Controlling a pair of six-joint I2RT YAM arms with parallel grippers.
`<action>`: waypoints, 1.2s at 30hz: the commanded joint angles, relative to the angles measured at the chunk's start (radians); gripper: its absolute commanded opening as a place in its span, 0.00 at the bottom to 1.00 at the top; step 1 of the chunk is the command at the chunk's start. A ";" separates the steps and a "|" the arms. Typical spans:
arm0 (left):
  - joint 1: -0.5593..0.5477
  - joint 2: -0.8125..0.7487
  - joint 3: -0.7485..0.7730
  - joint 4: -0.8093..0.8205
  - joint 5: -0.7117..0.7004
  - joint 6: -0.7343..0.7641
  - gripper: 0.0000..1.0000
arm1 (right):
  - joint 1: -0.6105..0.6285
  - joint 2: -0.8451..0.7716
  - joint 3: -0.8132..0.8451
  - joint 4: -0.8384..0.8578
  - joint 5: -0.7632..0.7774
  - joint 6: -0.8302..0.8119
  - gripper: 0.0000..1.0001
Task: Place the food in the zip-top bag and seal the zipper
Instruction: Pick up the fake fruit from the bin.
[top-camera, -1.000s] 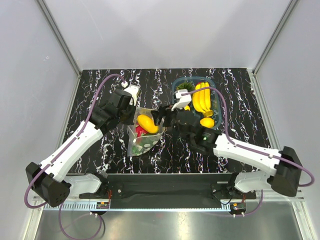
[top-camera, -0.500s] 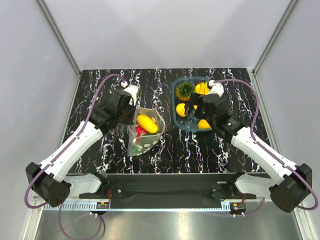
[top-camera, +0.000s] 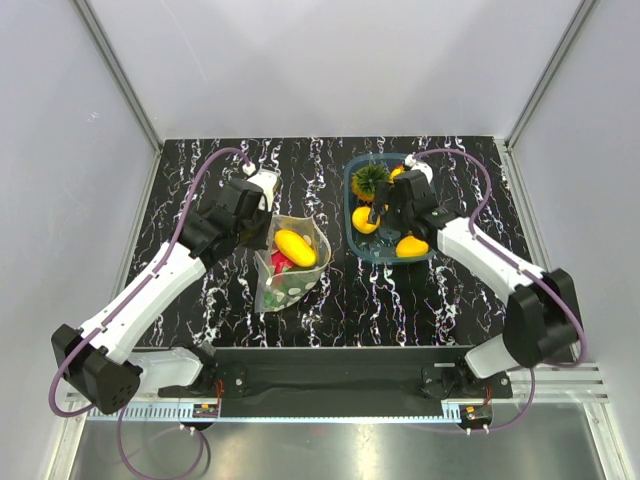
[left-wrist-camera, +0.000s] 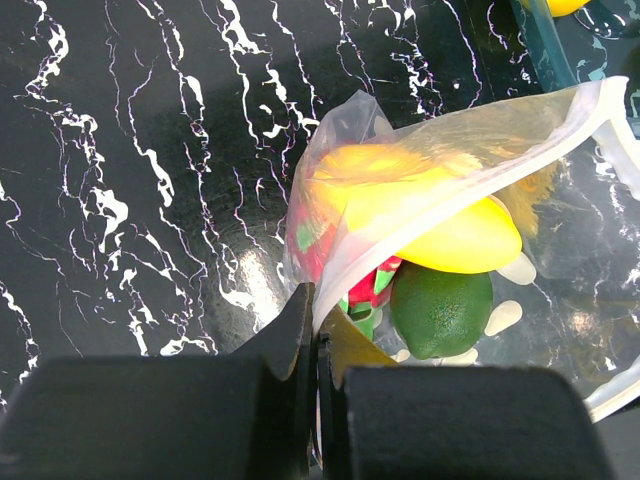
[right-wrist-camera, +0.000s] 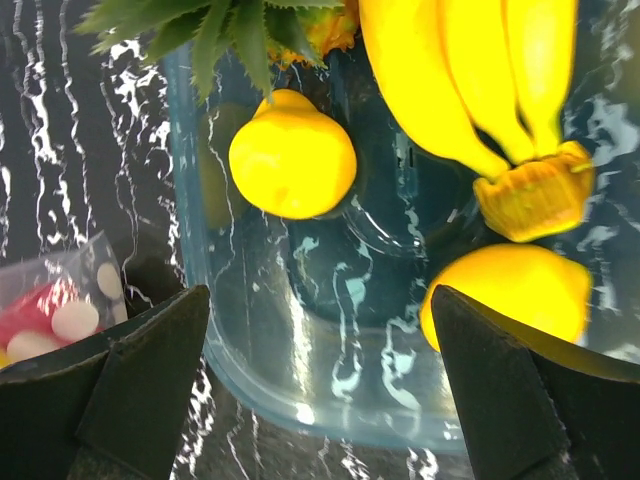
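Your left gripper (left-wrist-camera: 315, 312) pinches the zip-top bag (left-wrist-camera: 560, 105) rim, jaws closed.
Your right gripper (right-wrist-camera: 318, 300) hangs wide open over the basket (right-wrist-camera: 300, 405), above a yellow fruit (right-wrist-camera: 292, 153).

L jaws tight, R jaws wide

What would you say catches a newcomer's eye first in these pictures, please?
Left of centre, the zip-top bag stands out, its edge pinched by the shut left pincer, with a yellow fruit, a red dragon fruit and a green fruit inside. To its right, the right pincer hangs open over the teal basket, which holds bananas and round yellow fruits.
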 joint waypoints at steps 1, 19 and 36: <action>0.006 0.003 0.010 0.017 0.023 0.008 0.02 | -0.008 0.087 0.087 0.055 0.028 0.096 1.00; 0.007 0.003 0.010 0.019 0.025 0.013 0.02 | -0.048 0.411 0.176 0.212 -0.055 0.314 1.00; 0.006 0.007 0.012 0.016 0.023 0.013 0.02 | -0.048 0.339 0.134 0.254 -0.095 0.271 0.64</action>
